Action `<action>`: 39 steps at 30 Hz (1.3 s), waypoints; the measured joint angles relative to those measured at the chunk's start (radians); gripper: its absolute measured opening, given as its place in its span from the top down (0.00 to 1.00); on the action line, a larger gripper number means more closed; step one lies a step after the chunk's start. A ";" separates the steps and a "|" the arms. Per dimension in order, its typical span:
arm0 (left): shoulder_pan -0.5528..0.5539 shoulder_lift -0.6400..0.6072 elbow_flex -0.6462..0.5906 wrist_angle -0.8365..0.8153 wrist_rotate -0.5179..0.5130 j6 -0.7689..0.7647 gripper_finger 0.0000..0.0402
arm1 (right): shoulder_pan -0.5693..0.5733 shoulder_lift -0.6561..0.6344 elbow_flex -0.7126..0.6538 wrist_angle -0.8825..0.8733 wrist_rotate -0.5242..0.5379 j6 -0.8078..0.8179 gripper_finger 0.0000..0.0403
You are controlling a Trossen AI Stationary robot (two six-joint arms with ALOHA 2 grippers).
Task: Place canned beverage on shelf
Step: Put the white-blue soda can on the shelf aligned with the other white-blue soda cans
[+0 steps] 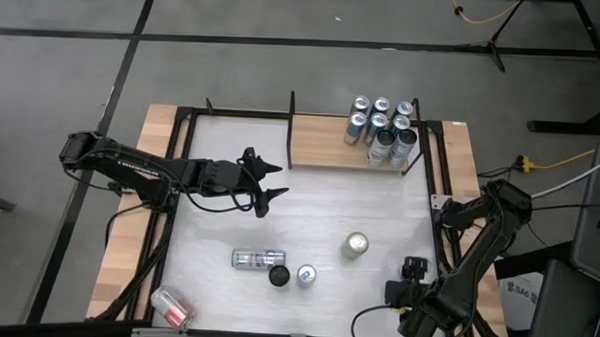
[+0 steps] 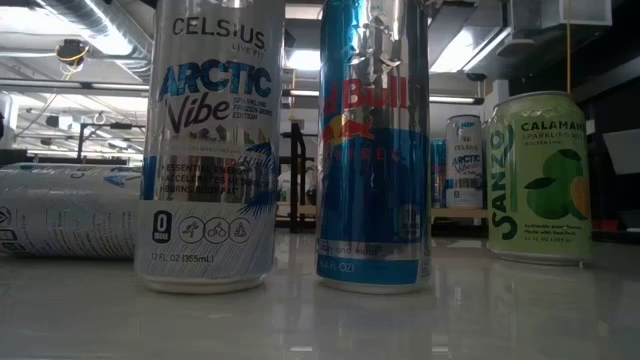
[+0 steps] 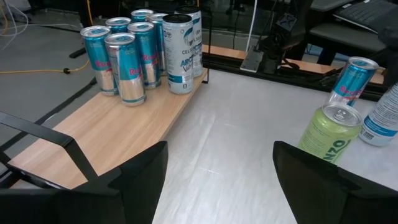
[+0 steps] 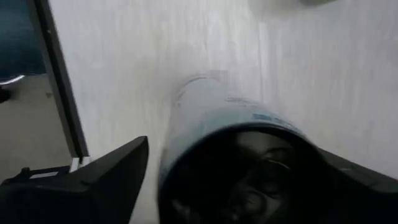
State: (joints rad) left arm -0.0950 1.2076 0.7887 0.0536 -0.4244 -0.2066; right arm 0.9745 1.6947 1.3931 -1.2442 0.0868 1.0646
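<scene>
Cans are thin, smooth and light, so the green can, standing alone on the table well apart from the shelf, wants a soft squeeze round its middle. The left gripper hangs near the shelf, jaws apart. The right gripper is by a blue can, but is not gripping it.

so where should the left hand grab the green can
Around the middle of its round side wall, hand level. The green can stands upright and alone on the table, its nearest neighbour, the blue can, well apart, so there is room for a finger on each side. The left hand is open and faces it; probably come straight from that side.
</scene>
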 joint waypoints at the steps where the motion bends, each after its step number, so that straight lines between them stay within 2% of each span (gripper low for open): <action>1: 0.000 0.000 0.000 0.000 0.000 0.000 0.30 | 0.000 0.000 -0.002 0.004 0.001 0.000 0.17; 7: 0.000 0.000 0.000 0.000 0.000 0.000 0.30 | 0.000 -0.001 -0.002 0.015 0.054 -0.018 0.33; 12: 0.000 0.000 0.000 0.011 0.000 0.000 0.30 | -0.022 -0.004 -0.002 0.017 0.044 -0.053 0.40; 20: 0.000 0.000 0.000 0.195 -0.001 0.090 0.30 | -0.144 -0.004 0.051 0.013 -0.002 -0.220 0.36; 24: 0.000 -0.016 0.000 0.284 0.000 0.159 0.30 | -0.210 -0.004 0.113 -0.035 -0.007 -0.315 0.38; 30: 0.000 -0.092 0.001 0.267 0.004 0.174 0.30 | -0.274 -0.006 0.240 -0.163 -0.032 -0.385 0.38; 39: -0.006 -0.176 0.001 0.237 0.046 0.192 0.30 | -0.392 -0.009 0.525 -0.334 -0.071 -0.522 0.37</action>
State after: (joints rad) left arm -0.1013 1.0315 0.7898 0.2903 -0.3786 -0.0147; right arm 0.5826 1.6854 1.9177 -1.5777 0.0155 0.5422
